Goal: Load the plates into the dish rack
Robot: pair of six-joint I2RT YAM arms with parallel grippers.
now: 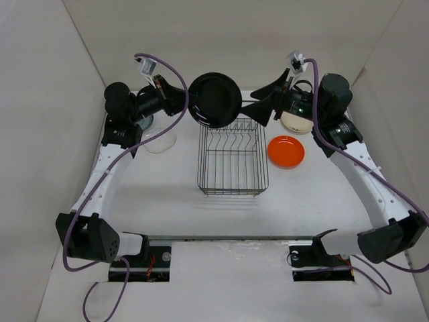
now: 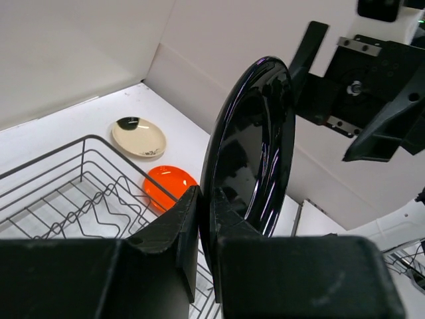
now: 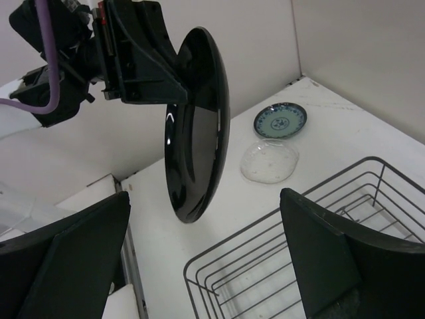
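Left gripper [image 2: 206, 219] nearest, fingers clamped on rim of black plate [image 2: 255, 146]. I held it on edge above rack's 12 o'clock end, upright, I judged, to suit divider slots. Dish rack [image 1: 231, 194] below, no plates in it. Right gripper [image 3: 202, 252] spread wide, holding nothing. Orange plate [image 1: 286, 151] at rack's 3 o'clock, cream plate [image 2: 138, 137] beyond. No readable writing anywhere.

A white tabletop [image 1: 167, 201] spreads beneath my left gripper [image 1: 190, 104]. Plain white walls [image 1: 255, 40] stand behind it and on either side.
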